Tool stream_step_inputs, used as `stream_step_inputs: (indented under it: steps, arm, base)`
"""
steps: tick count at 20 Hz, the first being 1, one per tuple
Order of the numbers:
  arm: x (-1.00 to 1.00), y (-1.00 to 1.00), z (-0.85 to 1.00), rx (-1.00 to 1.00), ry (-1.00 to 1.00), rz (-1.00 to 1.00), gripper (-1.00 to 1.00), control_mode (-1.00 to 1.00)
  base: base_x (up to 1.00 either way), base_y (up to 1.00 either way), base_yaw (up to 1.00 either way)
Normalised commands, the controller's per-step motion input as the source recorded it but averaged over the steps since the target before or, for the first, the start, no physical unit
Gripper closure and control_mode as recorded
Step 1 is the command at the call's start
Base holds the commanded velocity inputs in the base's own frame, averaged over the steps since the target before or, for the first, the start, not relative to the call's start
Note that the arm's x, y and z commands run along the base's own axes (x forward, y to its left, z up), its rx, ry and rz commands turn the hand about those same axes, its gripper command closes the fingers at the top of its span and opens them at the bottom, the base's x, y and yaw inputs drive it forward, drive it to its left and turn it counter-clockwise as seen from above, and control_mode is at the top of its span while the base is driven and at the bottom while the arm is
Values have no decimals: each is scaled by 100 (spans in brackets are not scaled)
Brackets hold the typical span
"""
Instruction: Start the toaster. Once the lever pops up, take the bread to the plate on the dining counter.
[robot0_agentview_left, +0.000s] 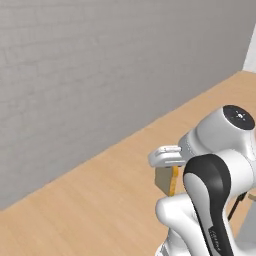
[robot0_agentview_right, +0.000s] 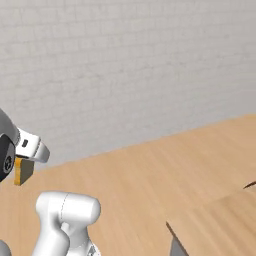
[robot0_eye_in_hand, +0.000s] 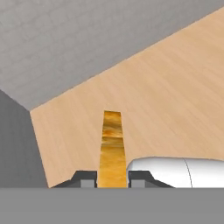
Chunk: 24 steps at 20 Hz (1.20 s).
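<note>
My gripper (robot0_eye_in_hand: 112, 177) is shut on the bread (robot0_eye_in_hand: 112, 148), a slice seen edge-on with an orange-brown crust, standing upright between the two dark fingertips. In the left base view the bread (robot0_agentview_left: 166, 180) hangs under the white hand, with the gripper (robot0_agentview_left: 167, 171) just left of the arm's dark elbow. From the right base view the bread (robot0_agentview_right: 23, 171) shows at the far left edge under the gripper (robot0_agentview_right: 24, 162). It is carried in the air above a wide light-wood surface (robot0_agentview_left: 100, 200). The toaster and the plate are out of view.
A grey brick wall (robot0_agentview_left: 90, 65) runs along the far side of the wood surface. The corner of a raised light-wood slab (robot0_agentview_right: 220, 220) juts in at the lower right of the right base view; I cannot tell whether it is the dining counter.
</note>
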Motion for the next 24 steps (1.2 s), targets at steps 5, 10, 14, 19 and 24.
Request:
stream_step_inputs:
  steps: [5, 10, 14, 19, 24]
  arm:
    - [0, 0, 0, 0, 0, 0, 100, 100]
    - [0, 0, 0, 0, 0, 0, 100, 100]
    - [0, 0, 0, 0, 0, 0, 100, 100]
    - [0, 0, 0, 0, 0, 0, 100, 100]
    - [0, 0, 0, 0, 0, 0, 100, 100]
  base:
    - [100, 0, -39]
    - [100, 3, -45]
    - [100, 8, -53]
    - [100, 3, -54]
    - [96, 23, -64]
